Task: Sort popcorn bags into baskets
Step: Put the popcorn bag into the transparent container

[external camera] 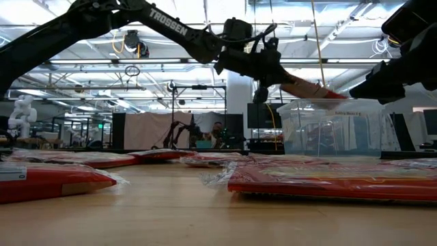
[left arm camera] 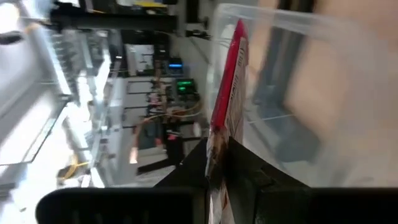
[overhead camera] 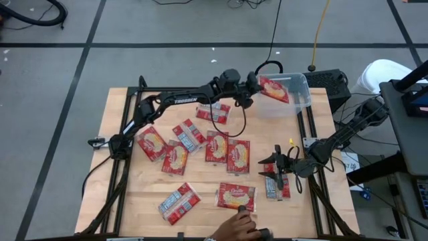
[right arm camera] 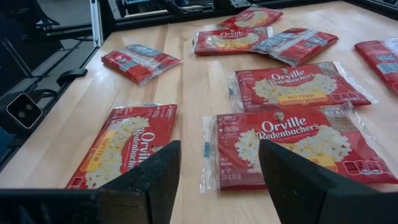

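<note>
Left claw (overhead camera: 257, 88) grips a popcorn bag (overhead camera: 274, 89) over the tub (overhead camera: 297, 100) | lower before releasing | right claw (overhead camera: 278, 175) open above bench (overhead camera: 134, 187)

The tabletop (right arm camera: 186, 81) is pale wood, smooth with a light sheen. The popcorn bags (right arm camera: 298, 143) lie in glossy, crinkled clear film over red printed packets. The basket (external camera: 334, 126) is clear, see-through plastic. Both arms (overhead camera: 180, 99) look matt black.
</note>
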Robot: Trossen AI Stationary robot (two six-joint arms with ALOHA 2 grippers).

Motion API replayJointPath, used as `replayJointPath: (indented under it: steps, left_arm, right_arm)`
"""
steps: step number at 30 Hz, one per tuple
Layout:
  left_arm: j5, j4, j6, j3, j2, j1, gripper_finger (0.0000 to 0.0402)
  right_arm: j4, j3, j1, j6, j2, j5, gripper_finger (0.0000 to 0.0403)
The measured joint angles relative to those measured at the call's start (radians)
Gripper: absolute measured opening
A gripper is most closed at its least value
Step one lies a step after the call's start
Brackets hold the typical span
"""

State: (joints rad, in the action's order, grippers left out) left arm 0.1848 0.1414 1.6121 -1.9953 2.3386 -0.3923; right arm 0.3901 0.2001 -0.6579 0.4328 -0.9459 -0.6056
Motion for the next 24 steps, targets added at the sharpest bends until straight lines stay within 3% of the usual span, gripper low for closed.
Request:
replayJointPath:
  steps: [6,17,21,24]
  left_arm:
    - [-0.013,-0.022,-0.004,0.0,0.0,0.0,0.0057]
    - [-0.051,-0.034,-0.12,0.0,0.0,0.006,0.0209]
    - [-0.085,-0.031,-0.166,0.0,0.0,0.019,0.0239]
    - [-0.17,-0.04,-0.162,0.0,-0.007,0.036,0.0243]
  right_arm:
    - [-0.006,0.0,0.0,-0.001,0.0,0.0,0.0208]
    - [-0.018,0.0,0.0,0.0,0.0,0.0,0.0208]
    - [-0.022,0.0,0.0,0.015,0.0,0.0,0.0208]
    - [-0.036,0.0,0.0,0.047,0.0,0.002,0.0208]
